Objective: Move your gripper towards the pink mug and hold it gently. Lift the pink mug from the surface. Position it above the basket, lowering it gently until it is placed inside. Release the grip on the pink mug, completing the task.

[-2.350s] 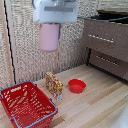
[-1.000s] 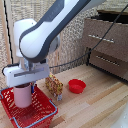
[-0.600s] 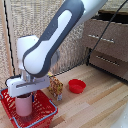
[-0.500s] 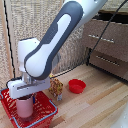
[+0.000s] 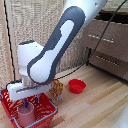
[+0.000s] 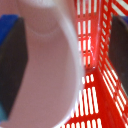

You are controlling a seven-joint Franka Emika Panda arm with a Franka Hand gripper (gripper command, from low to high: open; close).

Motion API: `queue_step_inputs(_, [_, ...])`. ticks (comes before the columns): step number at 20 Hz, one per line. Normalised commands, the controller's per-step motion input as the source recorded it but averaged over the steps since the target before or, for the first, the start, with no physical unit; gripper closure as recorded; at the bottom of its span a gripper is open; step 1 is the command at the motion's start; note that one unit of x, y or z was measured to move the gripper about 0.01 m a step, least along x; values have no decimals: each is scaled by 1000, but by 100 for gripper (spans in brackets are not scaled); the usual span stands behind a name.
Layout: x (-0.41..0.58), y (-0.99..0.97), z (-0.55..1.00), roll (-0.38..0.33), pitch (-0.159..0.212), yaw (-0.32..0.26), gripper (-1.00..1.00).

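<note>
The pink mug (image 5: 25, 116) stands upright inside the red wire basket (image 5: 50, 107) at the exterior view's lower left. My gripper (image 5: 30, 103) hangs straight down over it, its white block just above the basket rim and one blue-tipped finger in the mug's mouth, the other outside it. In the wrist view the pink mug (image 6: 45, 65) fills most of the picture and lies against one dark finger (image 6: 9, 60). Red basket mesh (image 6: 92, 75) shows in a wide gap between the mug and the other finger (image 6: 120, 50). The gripper is open.
A small red bowl (image 5: 76, 85) lies on the wooden surface (image 5: 97, 107) to the exterior view's right of the basket. A tan patterned object (image 5: 57, 89) stands between them. A dark drawer unit (image 5: 107, 47) is at the back right, and a light panel wall rises behind.
The arm has come down from high above, carrying the mug into the basket. Over the last half second it has barely moved.
</note>
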Motion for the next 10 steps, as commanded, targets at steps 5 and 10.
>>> queue_step_inputs(5, [118, -135, 595, 74, 45, -5, -100])
queue_step_inputs(10, [106, -22, 669, 49, 100, -11, -100])
